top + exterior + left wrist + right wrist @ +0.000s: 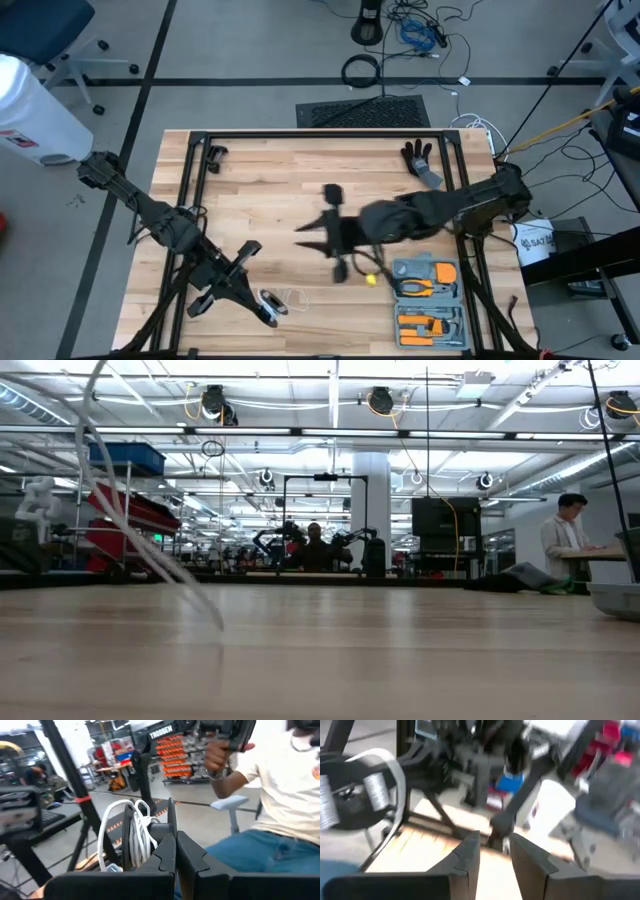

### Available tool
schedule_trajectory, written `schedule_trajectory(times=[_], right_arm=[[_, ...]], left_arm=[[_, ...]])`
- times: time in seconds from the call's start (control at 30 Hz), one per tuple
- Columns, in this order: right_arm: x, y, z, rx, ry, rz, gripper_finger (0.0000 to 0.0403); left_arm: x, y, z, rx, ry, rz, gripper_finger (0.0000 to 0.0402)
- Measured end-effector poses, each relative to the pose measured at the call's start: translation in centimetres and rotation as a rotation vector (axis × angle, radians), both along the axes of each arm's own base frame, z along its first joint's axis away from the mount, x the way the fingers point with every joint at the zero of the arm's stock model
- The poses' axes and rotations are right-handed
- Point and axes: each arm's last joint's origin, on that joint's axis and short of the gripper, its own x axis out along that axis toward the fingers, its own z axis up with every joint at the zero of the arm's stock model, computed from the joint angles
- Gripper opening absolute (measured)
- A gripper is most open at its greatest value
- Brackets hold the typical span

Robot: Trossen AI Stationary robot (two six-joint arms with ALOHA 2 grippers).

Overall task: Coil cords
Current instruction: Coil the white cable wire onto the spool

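Left gripper [175, 851]: clamped on reel [131, 840]; hold steady. Right gripper [492, 851]: parted, empty; lay white cord [107, 827] evenly.

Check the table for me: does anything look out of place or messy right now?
The white cord trails loose off the reel in the shut left gripper near the front edge. A stray glove lies by the far edge. The open tool case looks orderly.
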Motion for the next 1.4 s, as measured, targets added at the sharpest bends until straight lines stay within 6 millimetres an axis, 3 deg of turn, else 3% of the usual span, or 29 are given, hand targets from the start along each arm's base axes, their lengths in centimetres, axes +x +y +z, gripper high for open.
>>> schedule_trajectory(times=[0.13, 0.27, 0.47, 0.83, 1.03, 1.4], right_arm=[[-2.7, 1.7, -0.8, 0.106, 0.188, -0.029, 0.0104], [-2.8, 4.5, -3.3, 0.135, 0.305, -0.051, 0.0104], [0.1, 6.7, -6.8, 0.043, 0.247, -0.241, 0.0104], [5.9, 10.3, -14.5, -0.074, 0.121, -0.335, 0.0104], [6.5, 10.8, -15.5, -0.157, 0.078, -0.413, 0.0104], [6.8, 10.2, -15.3, -0.093, 0.064, -0.418, 0.0104]], left_arm=[[-0.2, 0.3, 0.3, -0.01, -0.009, 0.053, 0.0002], [-0.2, 0.5, 0.7, -0.026, -0.044, 0.106, 0.0002], [-0.2, 0.7, 1.1, -0.053, -0.076, 0.146, 0.0002], [-0.3, 0.9, 1.4, -0.062, -0.083, 0.188, 0.0002], [-0.9, 1.1, 1.8, -0.074, -0.097, 0.18, 0.0002], [-1.1, 1.2, 2.0, -0.081, -0.104, 0.18, 0.0002]])
